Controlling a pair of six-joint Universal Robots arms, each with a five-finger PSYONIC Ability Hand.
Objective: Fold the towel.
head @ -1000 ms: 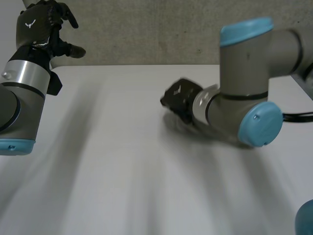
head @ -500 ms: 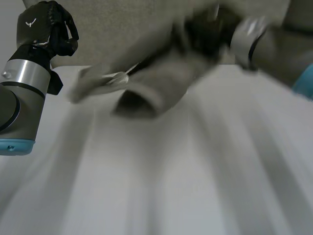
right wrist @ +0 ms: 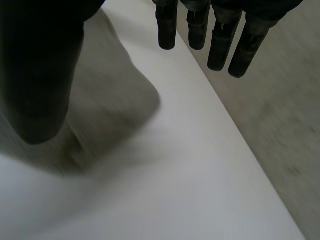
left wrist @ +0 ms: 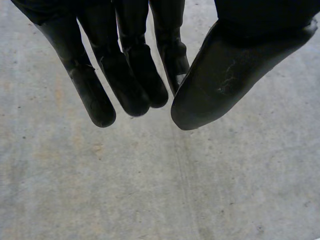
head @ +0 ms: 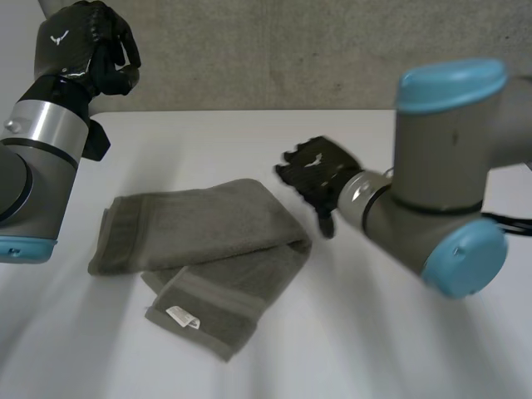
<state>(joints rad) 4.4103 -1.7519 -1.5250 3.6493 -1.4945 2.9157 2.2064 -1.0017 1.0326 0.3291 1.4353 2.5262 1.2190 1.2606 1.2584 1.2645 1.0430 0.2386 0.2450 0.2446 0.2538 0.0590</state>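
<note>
Subject of the task, an olive-grey terry towel (head: 208, 229), lies on the white counter (head: 399, 332) toward the robot's left of centre, loosely doubled rather than squarely folded. An upper layer spreads toward the left arm, and a narrower band crosses beneath it and juts toward the camera with a small white sewn-in label (head: 181, 316) facing up. The edges do not line up, so the fold is judged incomplete. The black left hand (head: 79, 46) is raised at the far left corner, well apart from the towel. Its fingers (left wrist: 130, 80) are curled in toward the thumb and hold nothing, with only bare grey concrete (left wrist: 150, 200) beyond them. This station appears meant to keep the left arm clear of the working area. The black right hand (head: 314, 170) sits low, just beside the towel's rounded right-hand fold. Its fingers (right wrist: 220, 45) are straight and spread, gripping nothing, while the thumb (right wrist: 40, 75) hangs above the cloth. Whether any part touches the towel cannot be determined. That open posture beside the fold suits taking hold of it. Recommended next step is to spread or realign the layers before a clean fold. The bunched lower band may drag and skew the result.
</note>
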